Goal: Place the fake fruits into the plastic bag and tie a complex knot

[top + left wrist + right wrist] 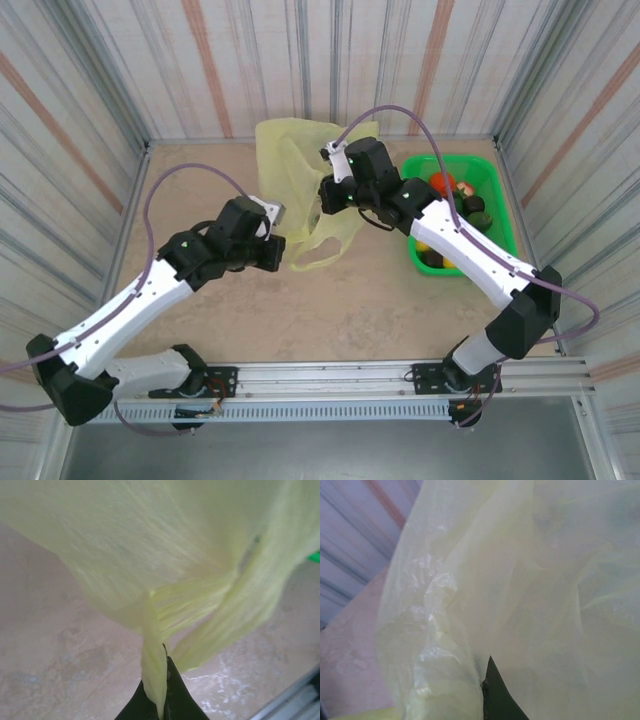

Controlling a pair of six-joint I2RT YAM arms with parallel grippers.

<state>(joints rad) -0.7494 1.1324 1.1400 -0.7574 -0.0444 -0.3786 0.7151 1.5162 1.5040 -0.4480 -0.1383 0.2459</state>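
The thin yellow-green bag (290, 165) hangs in the air over the far middle of the desk (350, 310), between the two arms. The left fingers (272, 248) are at its near left side, pressed fully together on one handle (312, 255), which droops down towards the desk in a loose loop.

In the left wrist view the left fingers (166, 685) are closed tight, with a twisted strip of handle (152, 665) running straight down between them. The rest of the bag (150, 545) spreads out above them, lifted off the desk (55, 665).

The right fingers (328, 195) are pushed into the bag's right side, higher up. In the right wrist view the right fingers (494, 692) are closed too, and the crinkled film of the bag (520, 580) wraps around them. They seem to pinch a fold of it, though which part of the bag is hard to tell.

The fruits (448, 186) lie in the green basket (492, 175), to the right of the bag and apart from both sets of fingers.
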